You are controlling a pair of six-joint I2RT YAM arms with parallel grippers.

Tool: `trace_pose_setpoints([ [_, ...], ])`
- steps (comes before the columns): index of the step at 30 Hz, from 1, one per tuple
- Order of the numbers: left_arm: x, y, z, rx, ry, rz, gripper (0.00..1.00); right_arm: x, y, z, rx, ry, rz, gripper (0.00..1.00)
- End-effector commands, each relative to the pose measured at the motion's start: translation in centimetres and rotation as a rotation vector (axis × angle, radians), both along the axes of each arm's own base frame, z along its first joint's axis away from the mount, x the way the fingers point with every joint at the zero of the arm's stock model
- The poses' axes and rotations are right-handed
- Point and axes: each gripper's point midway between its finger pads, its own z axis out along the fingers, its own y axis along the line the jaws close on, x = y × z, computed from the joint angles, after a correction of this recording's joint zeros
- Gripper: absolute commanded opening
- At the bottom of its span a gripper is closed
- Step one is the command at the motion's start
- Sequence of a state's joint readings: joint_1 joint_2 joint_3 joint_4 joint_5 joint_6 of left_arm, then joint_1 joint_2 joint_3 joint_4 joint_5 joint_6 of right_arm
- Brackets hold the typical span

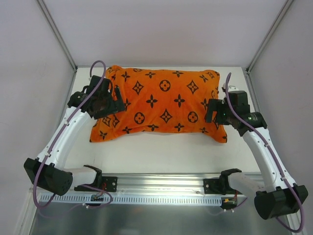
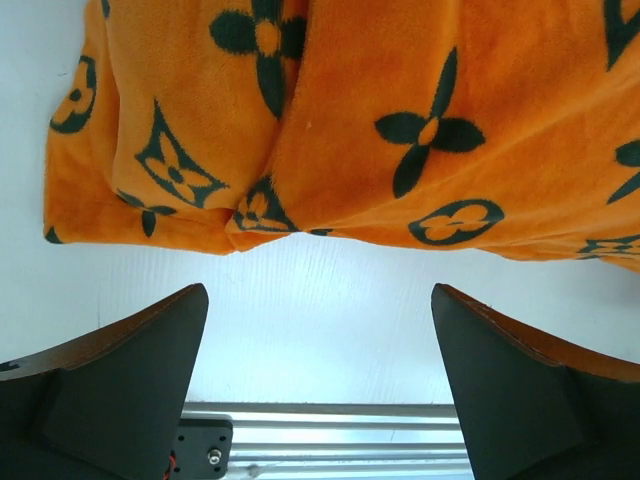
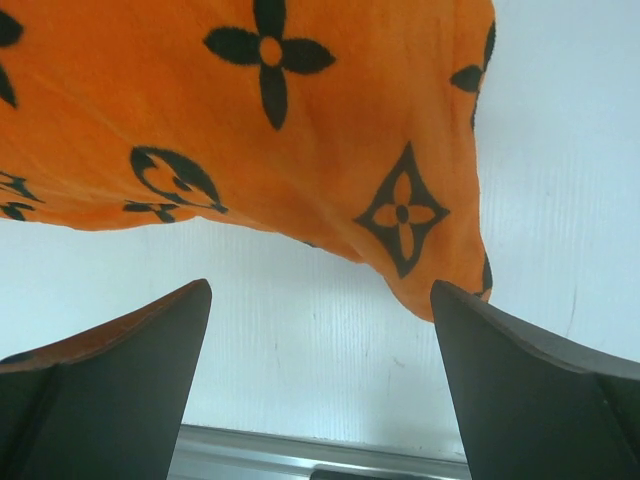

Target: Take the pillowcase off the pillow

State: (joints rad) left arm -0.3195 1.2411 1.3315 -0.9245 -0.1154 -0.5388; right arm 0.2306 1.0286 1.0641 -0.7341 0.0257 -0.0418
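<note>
white table (image 1: 161, 152), smooth and matte, enclosed by pale wall panels with grey metal posts (image 1: 58, 34) at the far corners. a ribbed metal rail (image 1: 161, 183) runs along the near edge. the pillowcase (image 1: 161, 103) lies plump and filled across the far half of the table. left gripper (image 1: 108, 102) sits at its left end and right gripper (image 1: 213, 111) at its right end, both spread wide and holding nothing.
</note>
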Motion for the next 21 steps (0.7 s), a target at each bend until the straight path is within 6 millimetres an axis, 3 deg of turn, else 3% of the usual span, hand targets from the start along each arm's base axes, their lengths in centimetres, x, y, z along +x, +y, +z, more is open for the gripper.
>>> trace_pose_setpoints([
  [1,0.7,-0.9,1.3,-0.064,-0.069,-0.01,0.95,1.4,1.8,2.1,0.089,-0.079,0.032,0.96],
  [3,1.2,-1.3,1.1,-0.075,-0.069,-0.018,0.92,2.5,2.9,1.8,0.134,-0.07,0.04,0.96],
  [7,1.4,-2.6,0.5,-0.125,-0.043,-0.037,0.9,6.6,5.8,2.5,0.253,-0.097,0.047,0.96],
  [10,2.2,-2.6,0.8,-0.125,-0.069,-0.028,0.94,9.5,7.1,1.3,0.25,-0.045,0.021,0.96],
  [11,3.0,-2.6,2.0,-0.119,-0.106,-0.027,0.98,10.3,6.9,0.8,0.223,-0.033,-0.005,0.97],
  [12,4.0,-2.5,1.6,-0.085,-0.096,-0.039,0.99,10.7,7.0,0.1,0.21,-0.002,-0.023,0.98],
  [14,5.8,-2.1,2.5,-0.063,-0.115,-0.04,0.99,12.0,7.5,-0.4,0.196,0.038,-0.039,0.34],
  [15,6.8,-2.1,1.2,-0.047,-0.076,-0.051,0.99,11.5,7.6,-0.7,0.203,0.079,-0.043,0.1],
  [16,7.5,-2.0,0.9,-0.039,-0.065,-0.047,0.99,11.4,8.1,-0.5,0.22,0.086,-0.021,0.01],
  [17,8.4,-1.9,0.7,-0.023,-0.064,-0.04,0.99,10.6,8.8,-0.2,0.262,0.094,0.019,0.01],
  [18,9.3,-2.3,-1.3,-0.011,-0.008,-0.049,0.99,10.4,8.9,0.0,0.273,0.081,0.028,0.01],
  [21,10.3,-4.5,-4.3,-0.076,0.095,-0.087,0.93,8.4,7.4,0.5,0.247,0.047,0.001,0.01],
])
